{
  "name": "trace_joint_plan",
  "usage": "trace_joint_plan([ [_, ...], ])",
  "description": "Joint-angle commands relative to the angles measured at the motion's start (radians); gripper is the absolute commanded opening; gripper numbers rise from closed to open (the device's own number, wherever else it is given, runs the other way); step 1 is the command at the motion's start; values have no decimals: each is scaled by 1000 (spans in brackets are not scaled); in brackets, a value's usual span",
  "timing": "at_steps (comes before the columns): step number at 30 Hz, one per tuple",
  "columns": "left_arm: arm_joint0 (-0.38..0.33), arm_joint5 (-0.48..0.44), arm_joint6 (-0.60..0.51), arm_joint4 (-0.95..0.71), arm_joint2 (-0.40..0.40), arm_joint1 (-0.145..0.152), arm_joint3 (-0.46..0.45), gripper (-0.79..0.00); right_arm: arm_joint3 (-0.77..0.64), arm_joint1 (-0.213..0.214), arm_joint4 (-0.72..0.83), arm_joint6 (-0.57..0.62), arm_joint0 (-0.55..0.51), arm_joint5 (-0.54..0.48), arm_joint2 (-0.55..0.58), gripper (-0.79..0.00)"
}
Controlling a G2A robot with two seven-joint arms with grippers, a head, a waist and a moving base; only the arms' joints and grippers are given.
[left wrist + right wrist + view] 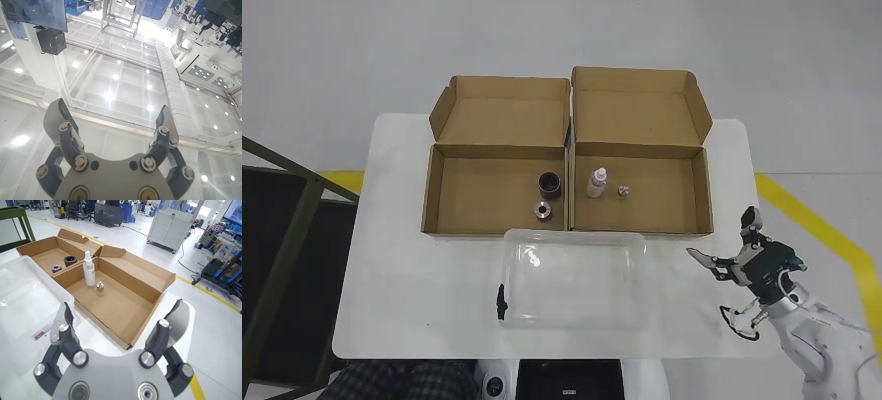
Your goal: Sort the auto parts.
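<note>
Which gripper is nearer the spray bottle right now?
Right. The right gripper hangs open at the table's edge, outside the box holding the spray bottle. The left gripper points up at the ceiling.

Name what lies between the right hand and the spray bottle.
Right wrist view: the cardboard box's near wall, its bare floor, then a small brass-coloured fitting beside the spray bottle.

boxes (482,195) brown | table (407,300) white | bin (577,290) clear | bottle (597,181) white | ring (549,184) black
</note>
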Motion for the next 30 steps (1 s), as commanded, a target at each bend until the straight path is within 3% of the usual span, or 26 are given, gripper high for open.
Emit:
trace_joint_plan([
  [1,0,0,0,0,0,0,0,0,8,0,-11,-25,-18,5,8,0],
  [30,0,0,0,0,0,0,0,0,51,-1,-15,-72,-37,23,4,0],
])
